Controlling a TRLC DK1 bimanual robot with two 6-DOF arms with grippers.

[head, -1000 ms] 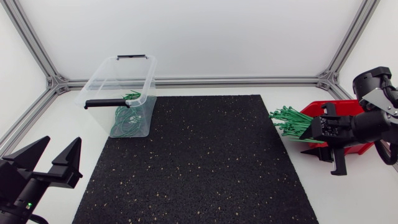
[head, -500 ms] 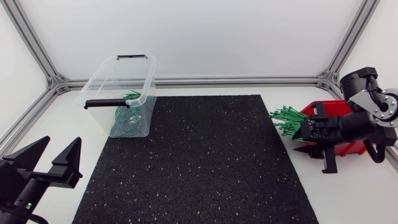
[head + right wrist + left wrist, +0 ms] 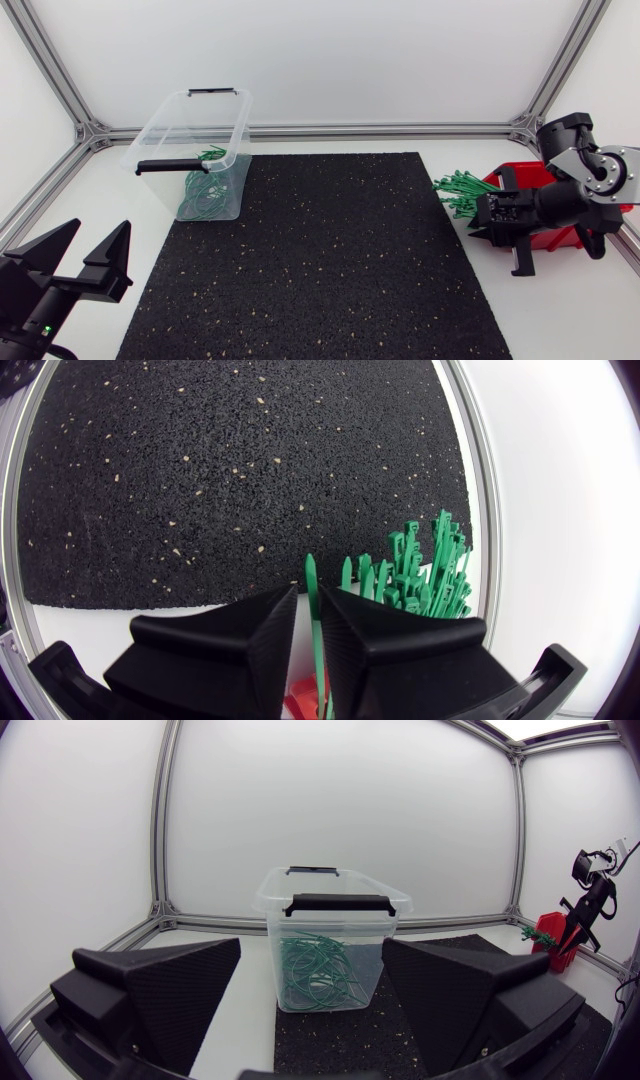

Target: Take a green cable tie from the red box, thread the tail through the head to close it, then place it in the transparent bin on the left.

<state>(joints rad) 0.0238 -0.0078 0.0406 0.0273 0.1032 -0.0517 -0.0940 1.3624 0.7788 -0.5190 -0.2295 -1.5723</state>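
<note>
Right gripper (image 3: 308, 602) closing on green cable tie (image 3: 311, 575) — lower end hidden; left gripper (image 3: 97, 235) apart.

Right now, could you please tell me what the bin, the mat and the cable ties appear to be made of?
Bin: clear, glossy hard plastic, probably; its contents show through the walls. Mat: black with pale specks, grainy and matte, likely rubber granulate. Cable ties: green, smooth thin strips, probably plastic.
</note>
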